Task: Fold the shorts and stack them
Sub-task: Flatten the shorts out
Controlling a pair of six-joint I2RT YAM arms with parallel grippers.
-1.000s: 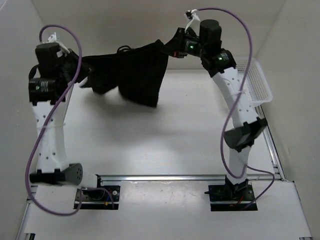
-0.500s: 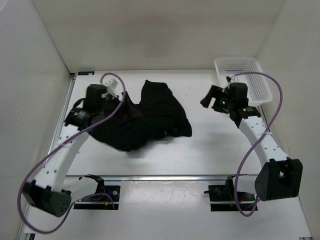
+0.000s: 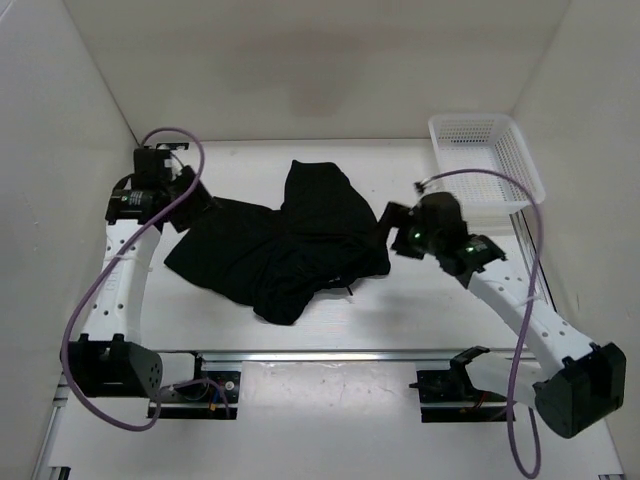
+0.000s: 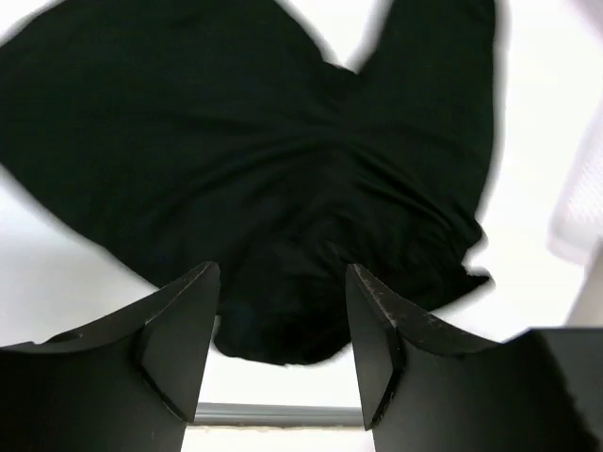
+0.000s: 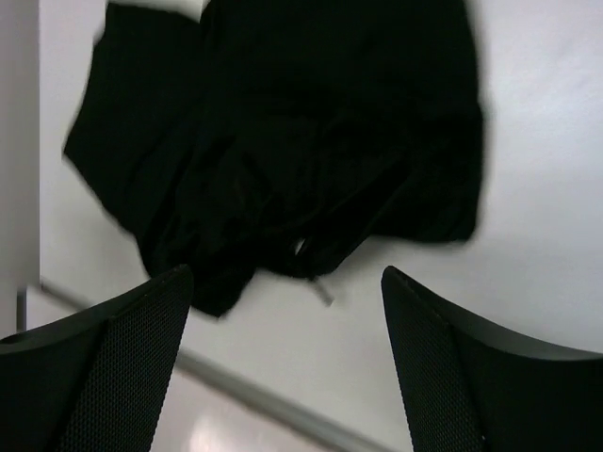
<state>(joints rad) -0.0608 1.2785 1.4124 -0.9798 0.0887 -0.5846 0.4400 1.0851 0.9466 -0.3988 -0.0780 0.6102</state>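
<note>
Looking down from the overhead camera, you have the shorts [image 3: 285, 245] lying in a crumpled black heap on the white table [image 3: 420, 300], about midway between the two arms and a little to the left. They are not folded. One part spreads wide toward the left, another runs up toward the far side, and the near edge bunches into loose wrinkles. A short bit of drawstring [image 3: 346, 290] pokes out at the near right edge of the heap.

Your left gripper [image 3: 193, 203] sits at the far left corner of the cloth, right at its edge. From above you cannot tell whether it touches the fabric. In the left wrist view its fingers [image 4: 179, 330] stand apart with nothing between them, and the shorts lie spread on the table beyond them. That hand is open and holds nothing.

Your right gripper [image 3: 386, 222] is just beside the right edge of the heap, pointing toward it. In the right wrist view its fingers [image 5: 122, 358] are spread wide, and the gap shows only the shorts and bare table lying below. Nothing is clamped, so that hand is open too.

The white mesh basket [image 3: 520, 168] stands at the far right corner of the table, well apart from the shorts.
</note>
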